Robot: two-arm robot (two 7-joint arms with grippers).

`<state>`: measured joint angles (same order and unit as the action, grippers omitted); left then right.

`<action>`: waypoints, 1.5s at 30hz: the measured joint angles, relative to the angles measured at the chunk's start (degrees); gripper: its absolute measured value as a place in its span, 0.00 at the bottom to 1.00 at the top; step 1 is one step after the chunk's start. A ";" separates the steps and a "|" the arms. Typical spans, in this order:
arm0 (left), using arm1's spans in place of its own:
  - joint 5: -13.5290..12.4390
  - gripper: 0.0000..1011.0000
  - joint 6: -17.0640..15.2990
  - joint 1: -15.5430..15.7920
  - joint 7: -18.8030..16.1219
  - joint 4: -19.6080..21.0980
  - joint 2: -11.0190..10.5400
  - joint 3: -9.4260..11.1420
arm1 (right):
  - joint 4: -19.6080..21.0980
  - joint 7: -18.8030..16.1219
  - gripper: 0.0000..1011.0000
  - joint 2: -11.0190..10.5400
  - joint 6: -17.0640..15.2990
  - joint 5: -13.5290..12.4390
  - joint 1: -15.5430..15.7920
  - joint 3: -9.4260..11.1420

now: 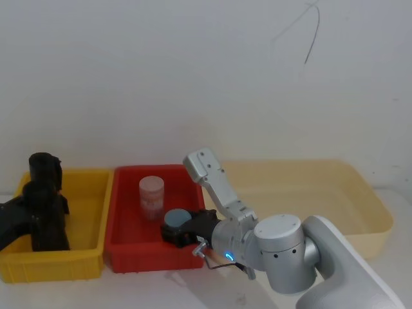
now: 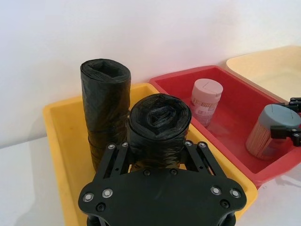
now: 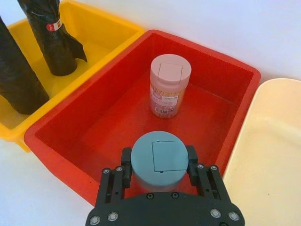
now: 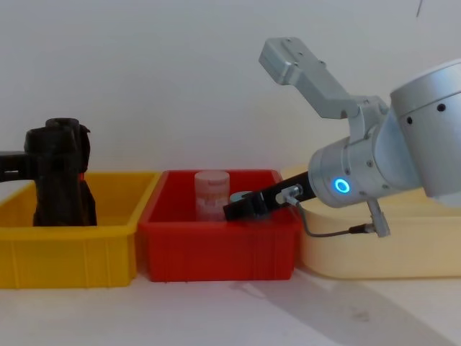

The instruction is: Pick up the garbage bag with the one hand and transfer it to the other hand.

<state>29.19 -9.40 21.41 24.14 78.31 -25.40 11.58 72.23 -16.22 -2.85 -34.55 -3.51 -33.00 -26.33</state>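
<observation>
Grasping step, I judge | your black left gripper [image 2: 157, 155] pinches the thick black plastic garbage bag roll [image 2: 159, 120], upright inside the yellow plastic bin [image 2: 56, 136] | right gripper [image 3: 158, 163], right of that bin, clamps a grey-lidded jar [image 3: 164, 150] | next: lift; free the right first.

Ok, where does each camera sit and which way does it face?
Head: high, looking down on yellow bin, red bin, cream bin; right arm shows.
Chest: low, side-on across them; right arm large.
Left wrist: behind left gripper clasping black bag roll.
Right wrist: above right gripper clasping grey-lidded jar.
Both wrist views share the pink-lidded jar.
</observation>
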 joint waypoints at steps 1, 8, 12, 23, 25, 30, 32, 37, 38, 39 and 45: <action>0.00 0.43 0.00 0.00 0.00 0.00 0.00 0.00 | 0.00 0.00 0.66 0.00 0.00 0.00 0.00 0.00; 0.00 0.42 0.00 0.00 0.00 0.00 0.00 0.00 | 0.00 0.00 0.66 0.00 0.00 0.00 0.00 0.00; 0.00 0.42 0.00 0.00 0.00 0.00 -0.01 0.04 | 0.00 0.00 0.66 0.00 0.00 0.00 0.00 0.00; 0.30 0.42 0.15 0.05 0.22 0.90 -0.09 0.60 | 0.72 0.07 0.66 -0.12 0.57 0.00 0.60 0.49; 0.40 0.42 0.17 0.07 0.23 1.33 -0.11 0.71 | 1.26 0.08 0.66 -0.21 0.93 -0.01 0.88 0.87; 0.59 0.42 -0.05 0.25 0.10 2.94 -0.23 0.91 | 2.76 -0.08 0.66 -0.36 1.43 -0.70 1.55 1.97; 0.61 0.42 -0.27 0.37 -0.08 3.49 -0.32 0.96 | 3.43 -0.31 0.66 -0.39 1.58 -1.23 1.80 2.48; 0.55 0.42 -1.12 0.85 -0.80 5.24 -0.65 1.23 | 5.34 -0.91 0.66 -0.45 1.62 -2.65 2.45 3.96; 0.41 0.42 -1.36 1.07 -1.09 5.87 -0.78 1.39 | 5.93 -1.11 0.66 -0.45 1.62 -3.20 2.65 4.39; 0.30 0.42 -1.47 1.18 -1.24 6.13 -0.85 1.46 | 6.77 -1.33 0.66 -0.44 1.59 -3.87 2.81 5.10; -1.32 0.42 -2.43 2.48 -2.89 8.34 -1.26 2.38 | 9.94 -1.76 0.66 -0.27 0.94 -6.17 3.23 7.67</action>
<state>27.87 -11.83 23.89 21.25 86.65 -26.66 13.96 82.18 -17.98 -3.12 -33.62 -9.67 -29.77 -18.66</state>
